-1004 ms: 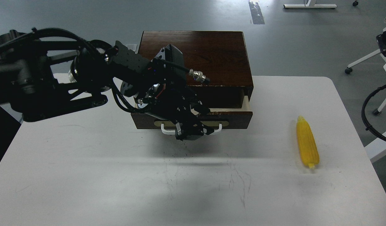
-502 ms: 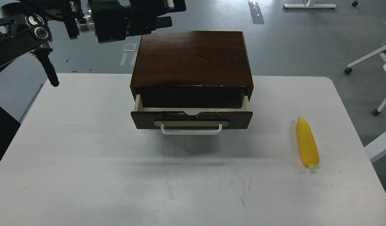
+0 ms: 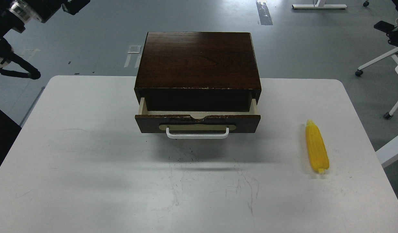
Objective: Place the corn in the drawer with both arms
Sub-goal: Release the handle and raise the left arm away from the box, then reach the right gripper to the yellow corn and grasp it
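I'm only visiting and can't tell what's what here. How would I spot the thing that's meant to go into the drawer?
Find the white table with the dark wooden box at its middle, its drawer pulled partly open. Look right of the box, near the table's right edge: the corn lies there alone, lengthwise. It is the only bright yellow thing, long, tapered and ridged.

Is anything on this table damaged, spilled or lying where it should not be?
Only small wear: the dark brown wooden box has pale chips along its top front edge, and the white table shows dark scratches and specks before the drawer. The yellow toy corn cob looks intact.
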### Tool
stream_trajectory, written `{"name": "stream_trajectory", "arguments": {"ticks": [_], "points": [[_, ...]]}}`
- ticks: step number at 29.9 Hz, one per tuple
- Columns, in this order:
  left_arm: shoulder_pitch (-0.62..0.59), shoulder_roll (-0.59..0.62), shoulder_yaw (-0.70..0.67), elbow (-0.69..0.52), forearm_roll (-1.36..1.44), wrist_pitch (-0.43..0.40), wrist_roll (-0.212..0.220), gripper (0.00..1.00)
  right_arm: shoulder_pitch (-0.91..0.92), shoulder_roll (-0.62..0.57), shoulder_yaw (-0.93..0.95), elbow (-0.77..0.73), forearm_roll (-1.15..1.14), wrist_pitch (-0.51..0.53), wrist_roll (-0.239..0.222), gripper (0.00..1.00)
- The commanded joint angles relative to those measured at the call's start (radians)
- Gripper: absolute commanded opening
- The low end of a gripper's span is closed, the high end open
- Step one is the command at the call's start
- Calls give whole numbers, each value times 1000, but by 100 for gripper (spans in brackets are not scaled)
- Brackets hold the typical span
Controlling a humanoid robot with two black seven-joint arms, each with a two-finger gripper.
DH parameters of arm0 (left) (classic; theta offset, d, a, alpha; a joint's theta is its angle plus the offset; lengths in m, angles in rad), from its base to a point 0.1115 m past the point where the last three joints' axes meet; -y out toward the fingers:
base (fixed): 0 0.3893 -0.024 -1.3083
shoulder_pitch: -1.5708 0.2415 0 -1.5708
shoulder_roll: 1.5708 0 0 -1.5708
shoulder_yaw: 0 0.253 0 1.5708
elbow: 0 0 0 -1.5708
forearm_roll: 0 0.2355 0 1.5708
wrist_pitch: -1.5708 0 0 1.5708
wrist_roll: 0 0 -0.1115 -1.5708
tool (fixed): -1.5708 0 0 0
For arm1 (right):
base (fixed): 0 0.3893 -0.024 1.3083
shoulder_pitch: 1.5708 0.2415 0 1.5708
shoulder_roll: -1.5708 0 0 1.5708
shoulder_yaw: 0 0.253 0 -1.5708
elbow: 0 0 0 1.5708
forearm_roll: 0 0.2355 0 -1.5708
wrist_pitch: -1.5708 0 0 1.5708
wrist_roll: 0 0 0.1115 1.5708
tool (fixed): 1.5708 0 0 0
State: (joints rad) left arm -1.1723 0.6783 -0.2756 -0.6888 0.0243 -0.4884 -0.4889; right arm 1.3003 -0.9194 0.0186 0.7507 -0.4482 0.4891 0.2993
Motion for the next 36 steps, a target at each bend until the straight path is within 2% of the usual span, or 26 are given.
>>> {"name": "stream_trajectory", "arguments": {"ticks": [1, 6, 9, 10, 13, 16, 29, 36], "points": [[85, -5, -46, 14, -98, 0, 0, 98, -6, -3, -5, 21, -70, 0, -2, 100], [189, -5, -138, 12, -196, 0, 0, 98, -16, 16, -3, 35, -242, 0, 0, 100], [220, -23, -174, 12, -225, 0, 0, 98, -21, 37, -9, 104, -386, 0, -11, 100], [226, -39, -180, 12, -230, 0, 0, 98, -30, 37, -20, 149, -456, 0, -34, 100], [238, -56, -183, 12, -231, 0, 0, 98, -32, 36, -71, 240, -562, 0, -167, 100], [240, -63, -183, 12, -230, 0, 0, 98, -33, 40, -107, 259, -573, -26, -215, 100], [241, -94, -174, 9, -219, 0, 0, 98, -137, 96, -183, 285, -613, -49, -235, 100], [241, -97, -169, 11, -216, 0, 0, 98, -203, 187, -186, 190, -616, -73, -227, 100]]}}
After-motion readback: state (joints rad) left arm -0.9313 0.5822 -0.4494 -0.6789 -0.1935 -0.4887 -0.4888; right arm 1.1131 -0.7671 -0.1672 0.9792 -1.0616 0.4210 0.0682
